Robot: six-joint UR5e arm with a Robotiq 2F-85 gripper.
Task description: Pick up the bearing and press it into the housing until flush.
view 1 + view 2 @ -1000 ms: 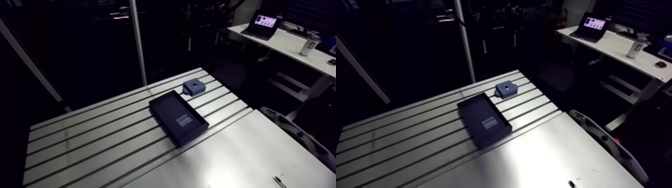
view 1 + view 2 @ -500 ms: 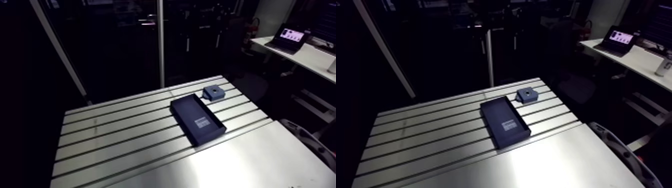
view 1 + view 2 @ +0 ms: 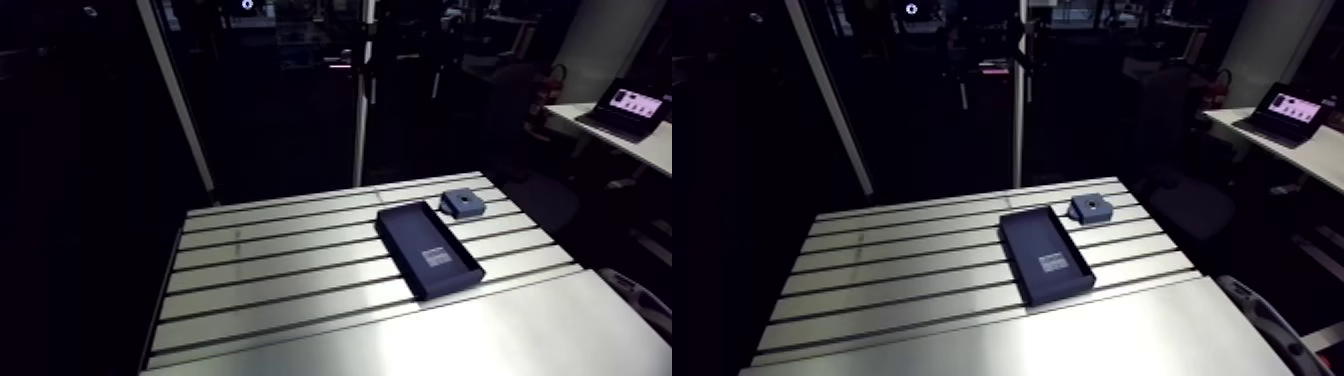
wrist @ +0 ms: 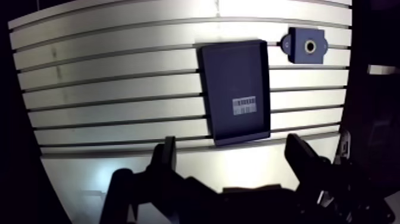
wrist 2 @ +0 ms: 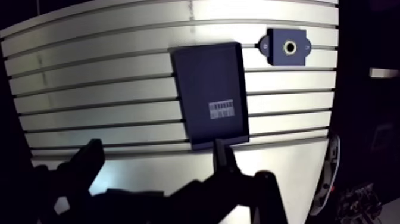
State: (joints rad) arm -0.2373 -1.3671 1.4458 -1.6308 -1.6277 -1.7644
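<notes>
Only the arm's camera has swung since earlier. The dark tray (image 4: 235, 89) and blue housing (image 4: 308, 46) lie as before on the slotted table (image 4: 113, 80), the housing just beside the tray's far corner. The gripper (image 4: 231, 143) hangs spread wide and empty, with the tray ahead of it. The bearing perhaps sits in the housing's bore, but it is too dim to tell.

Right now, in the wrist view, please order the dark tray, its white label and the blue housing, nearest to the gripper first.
1. Dark tray: its near end lies just ahead of the gripper.
2. White label: inside the tray, toward that near end.
3. Blue housing: farthest, beside the tray's far corner.
</notes>
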